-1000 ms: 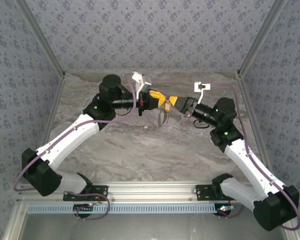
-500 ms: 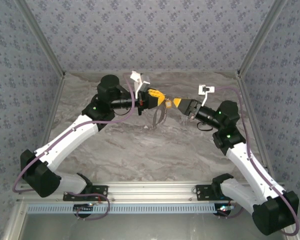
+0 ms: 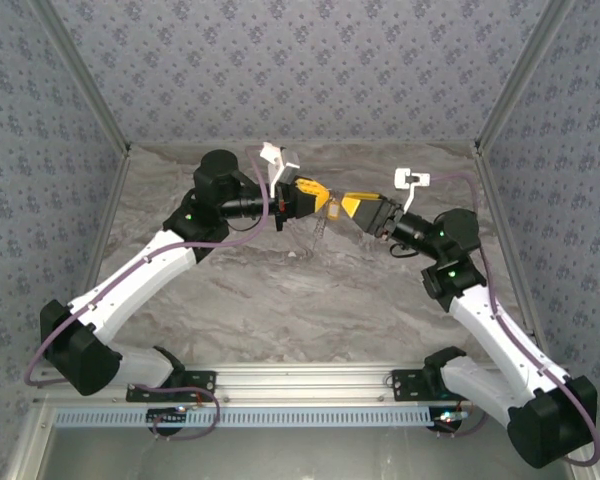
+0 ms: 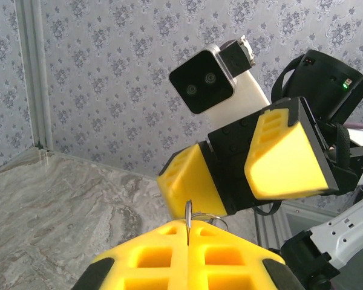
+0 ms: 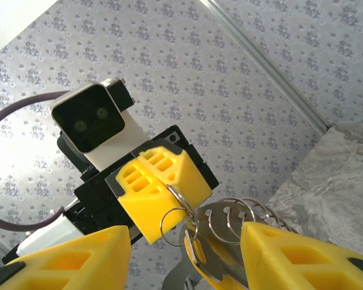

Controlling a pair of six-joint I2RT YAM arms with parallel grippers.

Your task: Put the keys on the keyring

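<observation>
Seen from overhead, two arms meet in the air above the back of the grey marbled tabletop (image 3: 280,290). I count two claws, one keyring bundle and one yellow key tag.

On the left, the left claw (image 3: 318,197) is closed, its yellow fingers pressed together. Its own wrist camera gives me a thin grey wire of the keyring (image 4: 188,216) pinched edge-on in the seam between those fingers, held well above the tabletop. The overhead camera is too coarse for that pinch; there the metal is just a small grey smudge between the two claws.

To the right, the right claw (image 3: 351,206) faces the left one with its fingers spread wide apart. Its wrist camera adds detail that the overhead view blurs. Several overlapping grey loops hang from the left claw's tips, too tangled for me to count. One small yellow key (image 5: 197,249) tag dangles beneath them, in the gap between the right claw's fingers. I cannot tell whether those fingers touch the loops.
</observation>
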